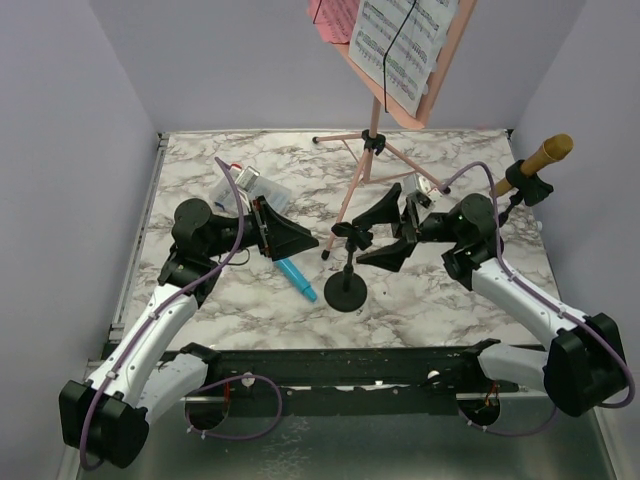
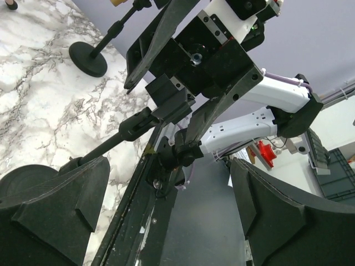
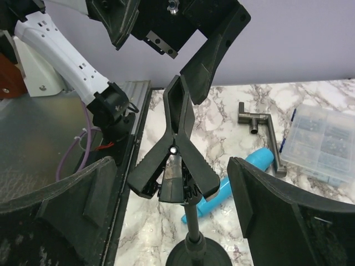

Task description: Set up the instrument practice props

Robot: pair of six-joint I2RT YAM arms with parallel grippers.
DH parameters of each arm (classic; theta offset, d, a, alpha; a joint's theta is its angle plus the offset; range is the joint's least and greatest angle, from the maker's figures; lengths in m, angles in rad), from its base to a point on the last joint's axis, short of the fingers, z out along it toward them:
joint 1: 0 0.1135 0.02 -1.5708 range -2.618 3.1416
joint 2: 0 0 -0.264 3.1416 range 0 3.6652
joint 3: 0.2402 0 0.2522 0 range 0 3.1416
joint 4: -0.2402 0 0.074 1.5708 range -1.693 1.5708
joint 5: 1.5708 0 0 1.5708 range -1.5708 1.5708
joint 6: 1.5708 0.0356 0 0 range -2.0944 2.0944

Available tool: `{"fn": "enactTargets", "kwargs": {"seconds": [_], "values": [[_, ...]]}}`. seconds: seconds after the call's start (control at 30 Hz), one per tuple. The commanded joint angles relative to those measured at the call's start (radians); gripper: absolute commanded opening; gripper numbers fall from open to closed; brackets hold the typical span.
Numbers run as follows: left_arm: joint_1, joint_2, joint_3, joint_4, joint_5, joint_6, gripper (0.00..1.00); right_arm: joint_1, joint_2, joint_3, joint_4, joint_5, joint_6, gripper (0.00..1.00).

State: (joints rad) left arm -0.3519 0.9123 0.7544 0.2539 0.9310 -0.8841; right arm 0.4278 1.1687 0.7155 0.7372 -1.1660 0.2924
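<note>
Right fingers [image 3: 288, 221] spread, mount clip [image 3: 175, 166] between them at frame centre; left fingers [image 1: 290, 240] spread, blue mic [image 1: 298, 281] just below

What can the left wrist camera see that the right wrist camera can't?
Only the left wrist view shows the second mic mount standing on its round base, with a bit of the gold microphone at the picture's top edge. Only the right wrist view shows the blue microphone lying on the table, the clear box and the dark metal bracket. Both show the empty mic mount in the middle and the marble table.
</note>
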Motion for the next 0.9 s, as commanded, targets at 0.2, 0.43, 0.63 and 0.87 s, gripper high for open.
{"fn": "enactTargets", "kwargs": {"seconds": [0.2, 0.43, 0.63, 0.87], "values": [[-0.005, -0.014, -0.015, 0.022, -0.036, -0.012, 0.97, -0.004, 0.042, 0.011, 0.093, -0.023, 0.052, 0.44], [-0.004, -0.02, 0.028, -0.316, -0.401, 0.04, 0.92, -0.005, 0.029, -0.014, 0.082, -0.01, 0.042, 0.15], [-0.004, 0.072, 0.037, -0.614, -0.856, -0.073, 0.81, -0.004, 0.012, -0.028, 0.056, 0.003, 0.011, 0.0], [-0.006, 0.356, 0.083, -0.622, -1.011, -0.213, 0.77, -0.004, 0.009, -0.045, 0.069, 0.013, 0.01, 0.0]]}}
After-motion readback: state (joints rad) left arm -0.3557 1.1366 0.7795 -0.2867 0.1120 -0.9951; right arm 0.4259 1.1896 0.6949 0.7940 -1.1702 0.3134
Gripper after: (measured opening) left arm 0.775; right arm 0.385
